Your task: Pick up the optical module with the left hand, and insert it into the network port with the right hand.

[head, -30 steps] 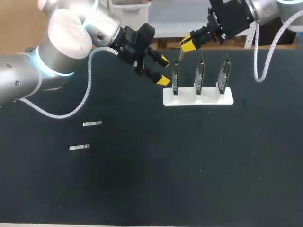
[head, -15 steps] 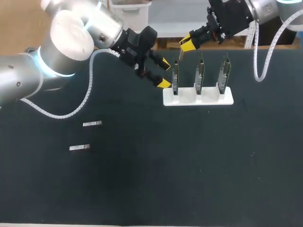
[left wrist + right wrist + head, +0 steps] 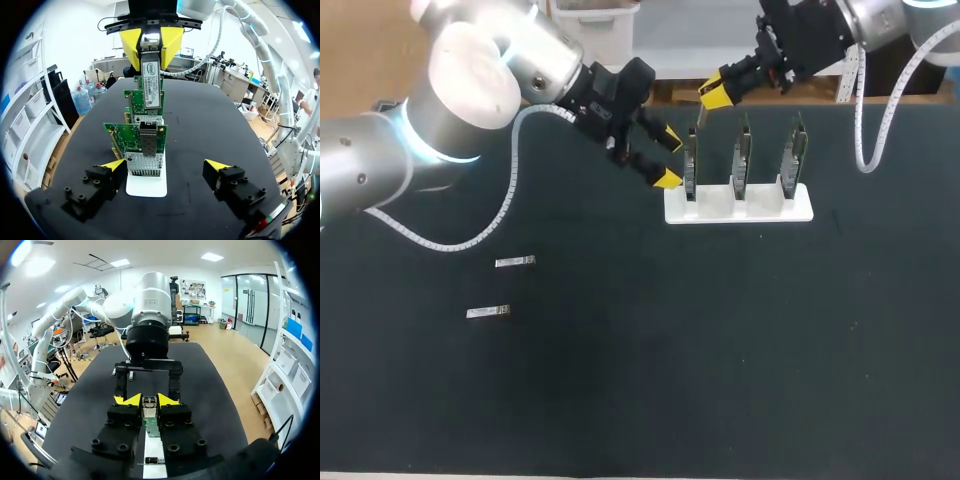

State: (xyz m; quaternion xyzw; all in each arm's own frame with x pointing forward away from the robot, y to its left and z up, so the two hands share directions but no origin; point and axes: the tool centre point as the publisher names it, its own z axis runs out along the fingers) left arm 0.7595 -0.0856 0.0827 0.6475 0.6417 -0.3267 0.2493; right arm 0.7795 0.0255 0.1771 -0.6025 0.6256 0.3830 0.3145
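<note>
One module [image 3: 151, 75] gripped, poised over rack [image 3: 760, 208].
Grip: right jaws closed on the module's flat sides, holding it just above the rack's end card [image 3: 691, 165], in line with the row of cards. At that same end of the rack, left jaws wide open and empty, just beside the card. Spares [image 3: 515, 262] lie on counter [image 3: 720, 350], well apart from rack. Judged: module light, stiff, smooth-shelled, apt to twist in a loose pinch, and delicate at the contact end. Best held by the sides near the tail, nose left free. Card stands on edge and may flex if pushed off-line.
</note>
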